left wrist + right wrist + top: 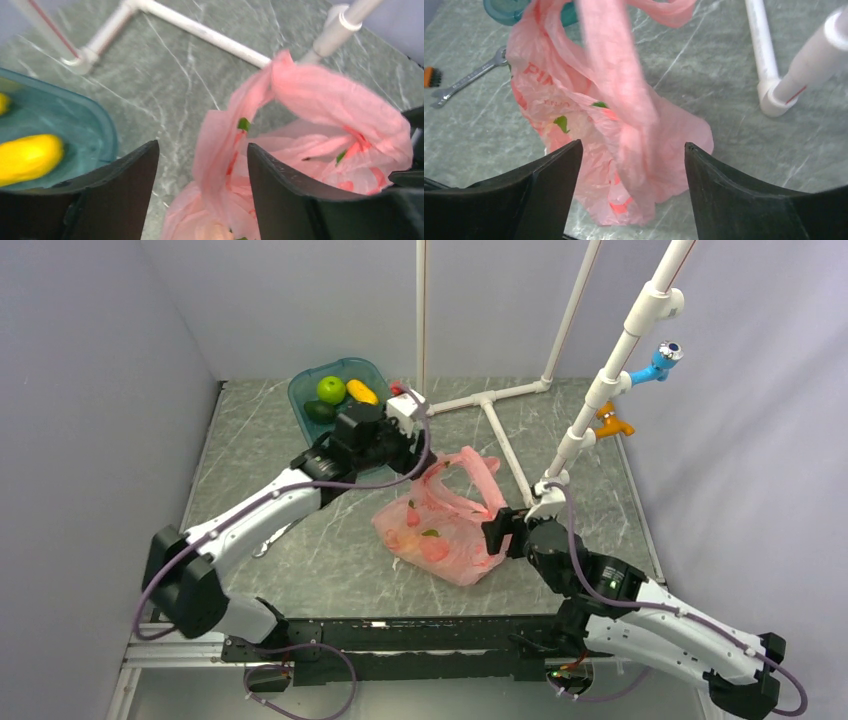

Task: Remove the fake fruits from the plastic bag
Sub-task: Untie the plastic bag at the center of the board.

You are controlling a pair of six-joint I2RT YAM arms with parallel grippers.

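Observation:
The pink plastic bag (440, 528) lies crumpled mid-table with its handles raised. Reddish fruit shapes (433, 549) show through its film, and a peach-coloured one (215, 231) shows low in the left wrist view. A yellow mango-like fruit (362, 392) lies in the teal tray (300, 392). My left gripper (420, 458) is open at the bag's left handle, and a handle strip (220, 145) runs between its jaws (202, 150). My right gripper (497, 531) is open at the bag's right side, with a handle strip (619, 85) hanging between its jaws (633, 150).
A green apple (331, 389) and a dark avocado (320, 410) share the tray. A white pipe frame (500, 430) stands behind and to the right of the bag, with blue and orange taps. A wrench (469, 77) lies left of the bag.

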